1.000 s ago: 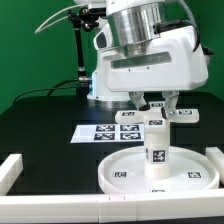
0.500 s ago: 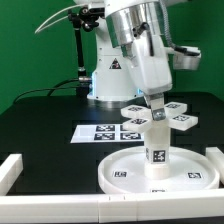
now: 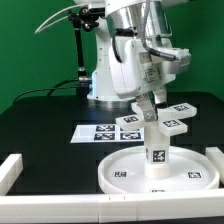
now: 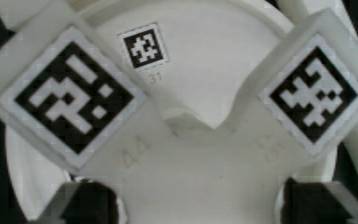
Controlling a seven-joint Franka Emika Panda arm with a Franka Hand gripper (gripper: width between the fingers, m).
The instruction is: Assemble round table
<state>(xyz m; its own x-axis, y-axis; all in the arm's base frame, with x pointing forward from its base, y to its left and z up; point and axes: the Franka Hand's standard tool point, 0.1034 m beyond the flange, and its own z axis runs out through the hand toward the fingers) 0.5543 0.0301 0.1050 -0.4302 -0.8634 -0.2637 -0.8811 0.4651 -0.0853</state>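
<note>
The large rimmed round disc (image 3: pixel 160 170) lies on the black table at the front. The short thick cylinder leg (image 3: pixel 156 147) stands upright at its middle. The flat cross-shaped base (image 3: pixel 151 117) sits level on top of the leg, tags facing up. My gripper (image 3: pixel 152 100) is shut on the cross base from above, its wrist turned. In the wrist view the cross base (image 4: pixel 185 120) fills the frame between my two dark fingertips (image 4: pixel 89 202), with the disc (image 4: pixel 194 40) behind it.
The marker board (image 3: pixel 103 132) lies flat behind the disc. White border blocks stand at the front left (image 3: pixel 10 172) and at the front right (image 3: pixel 216 158). The robot's base (image 3: pixel 105 85) rises at the back.
My wrist has rotated over the last second, and the cross base has turned with it on top of the leg. The disc and leg have stayed in place.
</note>
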